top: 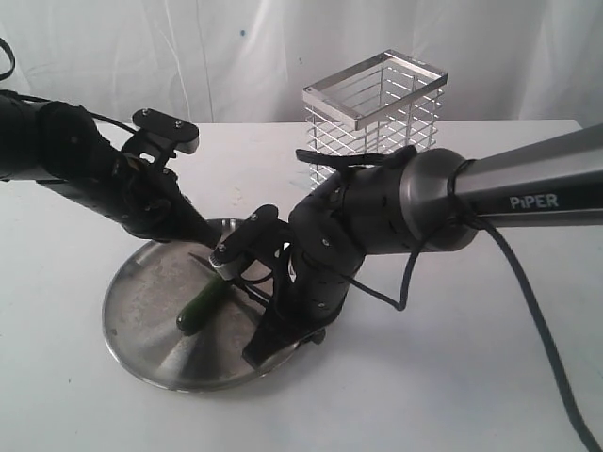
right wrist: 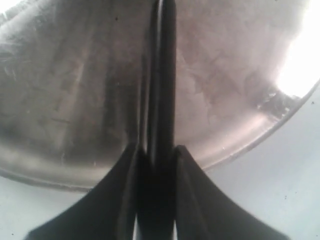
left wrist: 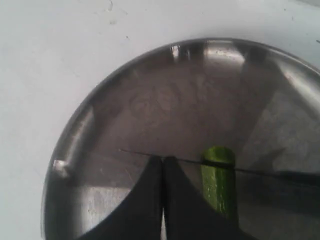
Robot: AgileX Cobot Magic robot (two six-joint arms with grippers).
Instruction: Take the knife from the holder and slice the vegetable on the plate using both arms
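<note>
The dark-green vegetable [top: 200, 309] [left wrist: 218, 175] lies on the round steel plate [top: 141, 301] [left wrist: 125, 100] [right wrist: 75, 75]. My right gripper [top: 268, 339] [right wrist: 156, 150] is shut on the black handle of the knife [right wrist: 162, 75] over the plate's rim. Its thin dark blade [left wrist: 260, 171] crosses the vegetable near its far, cut end. My left gripper [top: 205, 241] [left wrist: 163, 160] is shut with nothing in it. Its tips stand over the plate just beside the vegetable and right at the blade. The wire holder [top: 377, 104] stands behind the right arm.
A white table [top: 452, 377] carries the plate and holder, with a white curtain behind. The thick right arm with its grey "PiPER" tube [top: 528, 188] and a trailing black cable [top: 546, 348] crosses the right side. The left arm [top: 85, 160] reaches in from the left.
</note>
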